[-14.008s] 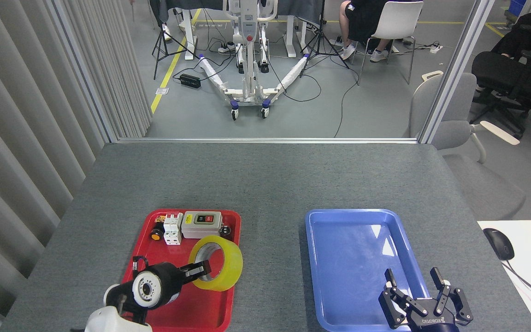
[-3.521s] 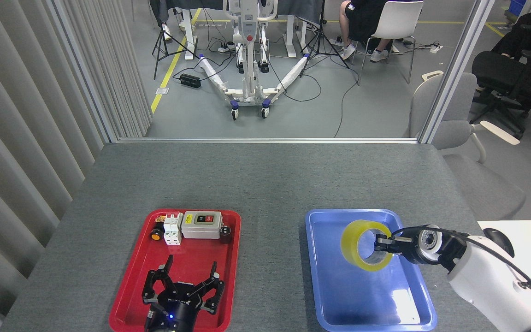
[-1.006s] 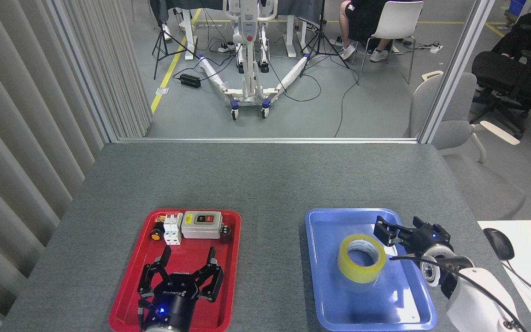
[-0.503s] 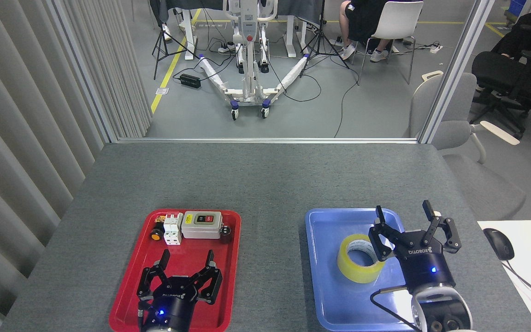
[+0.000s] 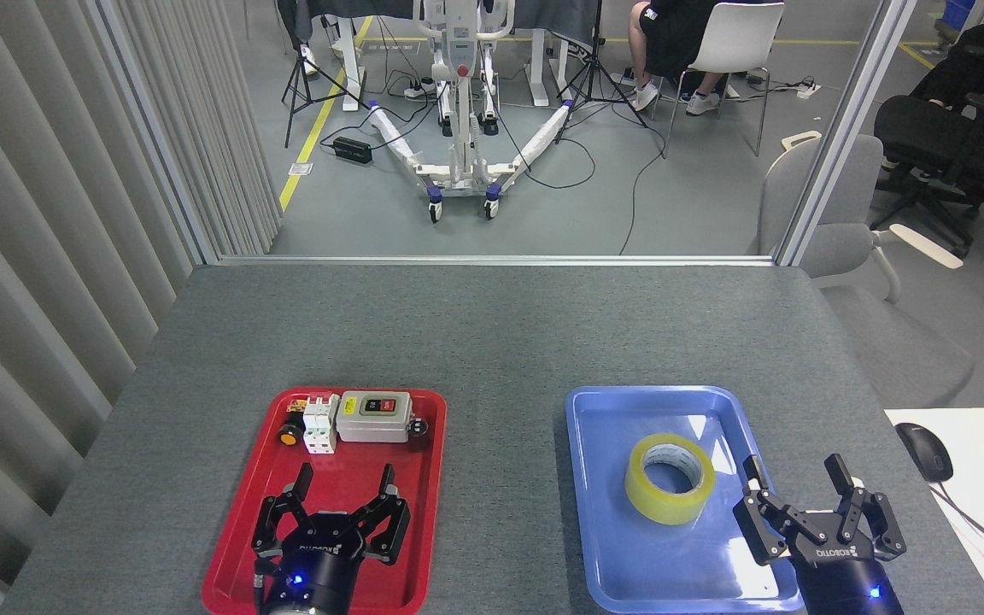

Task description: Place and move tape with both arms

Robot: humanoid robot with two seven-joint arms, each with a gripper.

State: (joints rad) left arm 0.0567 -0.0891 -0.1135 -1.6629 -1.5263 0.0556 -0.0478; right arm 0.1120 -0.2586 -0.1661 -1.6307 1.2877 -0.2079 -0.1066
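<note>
Currently: 1 packing tape roll (image 5: 670, 477) lying flat, core up, in the blue tray (image 5: 594, 530), so it cannot roll. My right gripper (image 5: 796, 489), at its 4 o'clock, fingers spread wide, empty. My left gripper (image 5: 344, 488), likewise wide, over the red tray (image 5: 244, 530).

I count two trays on the table (image 5: 492, 342): one red tray (image 5: 240, 547) and one blue tray (image 5: 594, 512). One tape (image 5: 670, 478). Two grippers: left gripper (image 5: 345, 478), right gripper (image 5: 793, 472). One switch box (image 5: 375, 416), one white breaker (image 5: 320, 424), one orange button (image 5: 289, 436).
</note>
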